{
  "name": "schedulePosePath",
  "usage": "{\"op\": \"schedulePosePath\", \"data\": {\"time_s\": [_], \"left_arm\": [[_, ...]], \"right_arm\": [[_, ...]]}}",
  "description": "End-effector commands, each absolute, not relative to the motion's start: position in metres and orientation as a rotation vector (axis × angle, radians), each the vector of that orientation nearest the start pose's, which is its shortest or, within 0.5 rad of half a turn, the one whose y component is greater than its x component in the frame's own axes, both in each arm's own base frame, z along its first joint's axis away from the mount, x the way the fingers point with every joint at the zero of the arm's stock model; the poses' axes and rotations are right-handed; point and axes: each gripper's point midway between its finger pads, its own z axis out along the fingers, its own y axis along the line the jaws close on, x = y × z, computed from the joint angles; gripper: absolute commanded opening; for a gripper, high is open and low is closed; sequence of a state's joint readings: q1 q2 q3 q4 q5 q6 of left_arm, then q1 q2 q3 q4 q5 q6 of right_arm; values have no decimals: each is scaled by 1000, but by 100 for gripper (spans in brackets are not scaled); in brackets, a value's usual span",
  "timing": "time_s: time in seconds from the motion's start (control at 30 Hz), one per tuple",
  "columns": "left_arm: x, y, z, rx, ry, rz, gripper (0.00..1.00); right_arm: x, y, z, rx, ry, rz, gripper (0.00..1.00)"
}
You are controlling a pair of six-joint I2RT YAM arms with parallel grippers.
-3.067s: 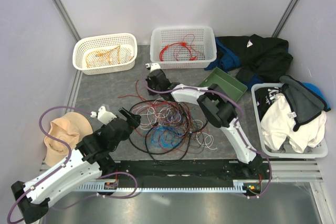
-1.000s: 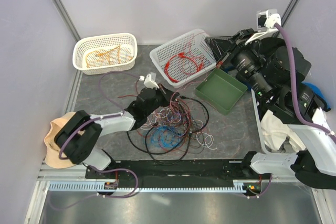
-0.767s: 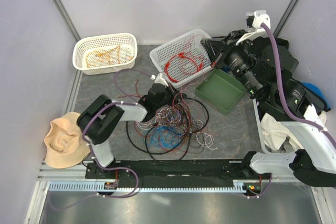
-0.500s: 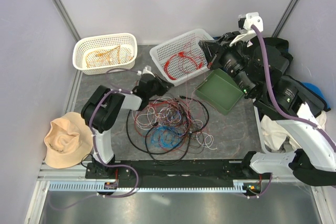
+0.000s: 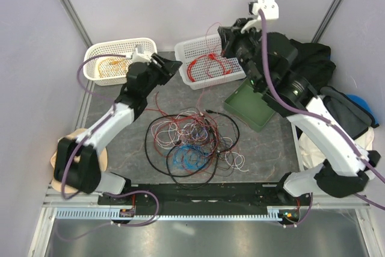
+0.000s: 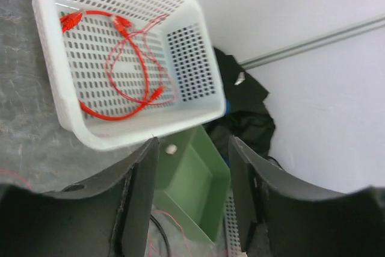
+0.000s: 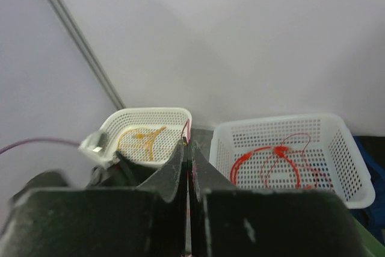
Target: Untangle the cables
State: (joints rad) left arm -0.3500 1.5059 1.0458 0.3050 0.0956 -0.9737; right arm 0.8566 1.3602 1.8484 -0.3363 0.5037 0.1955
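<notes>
The cables [image 5: 191, 142] lie in a tangled heap on the grey mat: red, white, blue and a thick black loop. My right gripper [image 5: 225, 35] hovers above the white basket [image 5: 240, 69] and is shut on a thin red wire [image 5: 209, 35] that arcs up beside it. In the right wrist view the jaws [image 7: 188, 147] are closed with the red wire [image 7: 187, 128] at their tips. My left gripper [image 5: 169, 68] is open and empty between the two baskets, behind the heap. In the left wrist view its open gripper [image 6: 192, 188] frames the green tray [image 6: 195, 179].
The white basket [image 6: 198, 97] holds red cables [image 5: 207, 64]. A cream basket [image 5: 96, 52] with orange wires stands at the back left. A green tray [image 5: 255, 106] lies right of the heap, with dark clothes [image 5: 310, 61] behind it. A tan hat [image 5: 63, 148] lies at the left.
My left gripper has left the heap and moved back towards the baskets. My right gripper has swung left over the white basket, which now sits straighter, with the red wire in its jaws.
</notes>
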Motion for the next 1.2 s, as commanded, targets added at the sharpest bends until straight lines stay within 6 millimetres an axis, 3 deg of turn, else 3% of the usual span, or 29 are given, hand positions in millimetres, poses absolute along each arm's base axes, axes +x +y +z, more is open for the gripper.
{"op": "schedulePosePath", "data": {"time_s": [0.0,0.03,0.13,0.17,0.2,0.27,0.3,0.33,0.37,0.4,0.5,0.57,0.67,0.77,0.93,1.0,1.17], "left_arm": [[390,-185,254,-538,1806,-927,61],[379,-177,263,-552,1785,-910,62],[355,-169,262,-550,1817,-887,63],[343,-165,277,-531,1784,-901,63],[335,-163,274,-535,1798,-897,63],[315,-158,283,-501,1772,-920,63],[308,-156,287,-497,1764,-932,63],[302,-154,290,-490,1758,-936,63],[296,-152,289,-479,1767,-926,62],[287,-149,298,-464,1740,-933,63],[274,-141,303,-447,1723,-917,62],[268,-140,300,-436,1731,-910,62],[259,-134,295,-432,1747,-886,62],[252,-130,293,-428,1741,-880,62],[251,-122,283,-436,1749,-827,62],[252,-120,280,-439,1755,-809,63],[256,-123,266,-449,1794,-803,63]], "right_arm": [[349,238,563,4,1381,491,0],[355,237,566,15,1373,491,0],[377,233,583,59,1324,486,0],[393,235,579,72,1330,469,0],[392,230,599,95,1280,490,0],[411,233,601,104,1264,478,0],[410,228,621,127,1201,490,0],[413,226,626,138,1177,482,0],[425,226,622,142,1168,457,0],[427,224,632,161,1119,461,0],[454,220,623,174,1085,387,0],[472,211,615,188,1046,334,0],[513,208,576,186,1100,279,0],[545,204,550,188,1117,258,0],[589,192,513,219,1136,269,0],[606,196,493,221,1162,288,0],[635,203,418,217,1305,260,0]]}}
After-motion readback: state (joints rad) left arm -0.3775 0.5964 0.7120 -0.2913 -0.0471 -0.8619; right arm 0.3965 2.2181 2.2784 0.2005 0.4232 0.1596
